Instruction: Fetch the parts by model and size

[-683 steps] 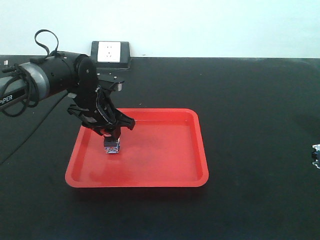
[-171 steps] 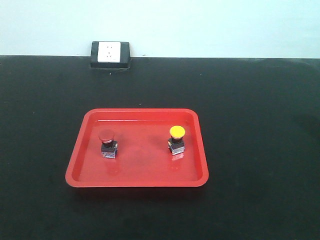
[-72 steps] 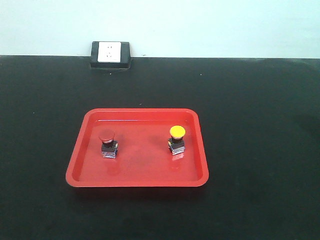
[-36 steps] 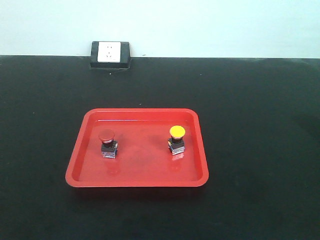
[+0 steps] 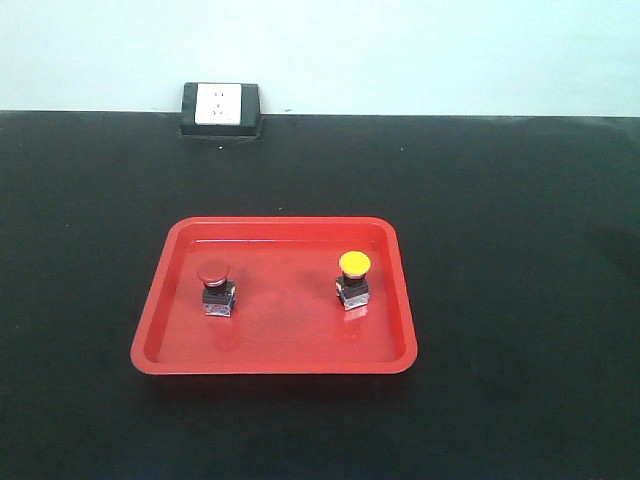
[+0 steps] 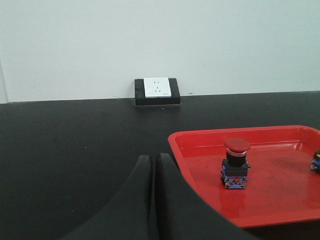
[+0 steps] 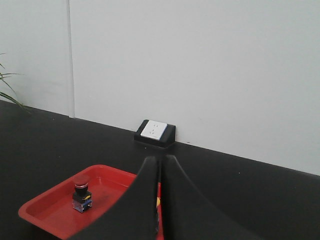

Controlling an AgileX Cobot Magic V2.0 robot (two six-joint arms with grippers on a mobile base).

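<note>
Sitting on the black table (image 5: 520,250) is a red tray (image 5: 275,364) with low walls; two little push buttons stand inside it, both upright; the red button (image 5: 215,288) is on the left side of the tray and the yellow button (image 5: 353,279) is on the right side, well apart from each other; each one has a round cap on top of a dark blocky base. Far back, by the pale wall, a white socket (image 5: 219,104) sits in a black holder.

No arm shows in the front view; only the wrist views show the grippers. The left gripper (image 6: 153,172) pokes up from the bottom of its own view; its two dark fingers (image 6: 137,200) are pressed together with just a thin line between them, and nothing is held; it is held back toward the robot, well short of the tray, apart from the red button. The right gripper (image 7: 160,175) looks the same, fingers (image 7: 182,210) close together and holding nothing; the tray and red button lie low on the left of its view; a tiny bit of yellow peeks out in the slit between the fingers, maybe the yellow button, but it is too small to be sure. Some thin green leaves (image 7: 7,95) show at the left edge.
</note>
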